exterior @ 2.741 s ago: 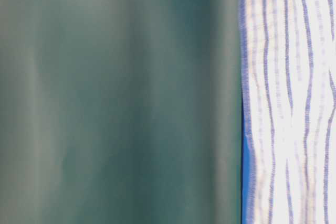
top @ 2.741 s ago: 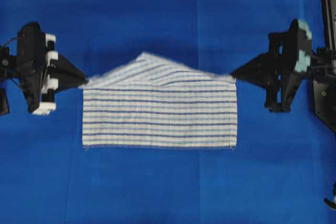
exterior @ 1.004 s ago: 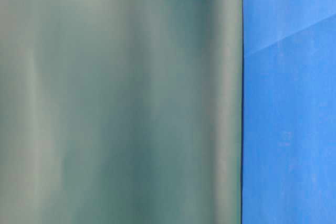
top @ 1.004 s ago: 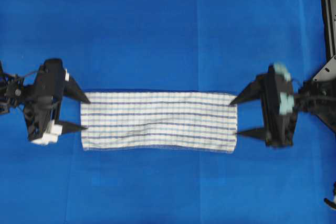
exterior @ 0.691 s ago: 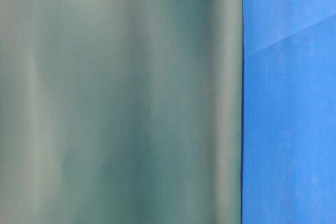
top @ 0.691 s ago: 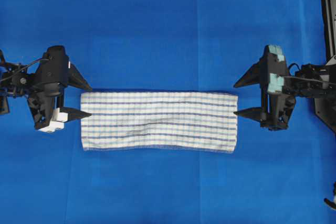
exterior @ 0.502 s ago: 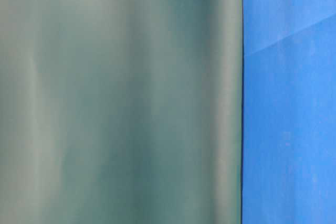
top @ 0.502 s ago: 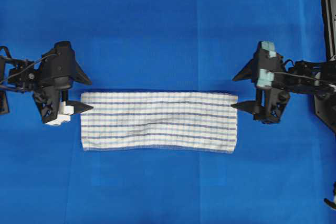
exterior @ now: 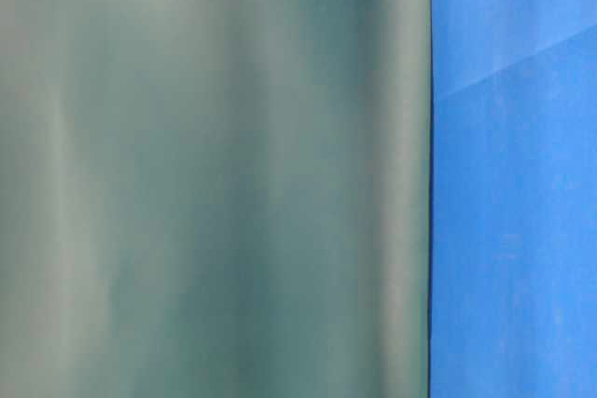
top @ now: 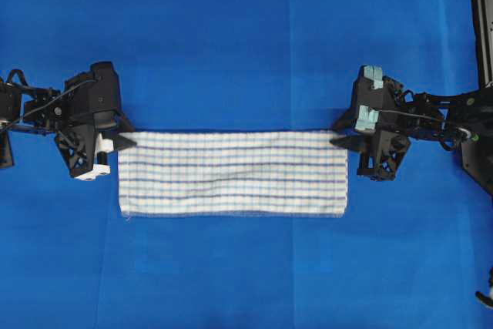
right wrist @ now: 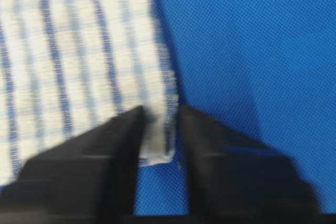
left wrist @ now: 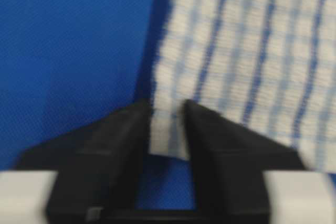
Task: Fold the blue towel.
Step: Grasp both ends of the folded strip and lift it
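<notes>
The blue towel (top: 231, 173), white with dark and pale blue stripes, lies flat as a long folded strip in the middle of the overhead view. My left gripper (top: 125, 133) is at its far left corner and my right gripper (top: 337, 134) at its far right corner. In the left wrist view the towel (left wrist: 252, 51) has that corner lying flat between the narrowed jaws of my left gripper (left wrist: 167, 107). In the right wrist view the towel (right wrist: 79, 51) lies the same way in my right gripper (right wrist: 160, 111). Both pairs of jaws still stand a little apart.
The plain blue table covering (top: 246, 36) spreads all round the towel. A black frame (top: 481, 21) stands at the right edge. The table-level view shows only a blurred grey-green surface (exterior: 215, 174) and blue covering (exterior: 513, 230); no towel.
Both grippers let go of the towel after laying it into a strip, moved to its far corners, and their jaws have narrowed around those corners.
</notes>
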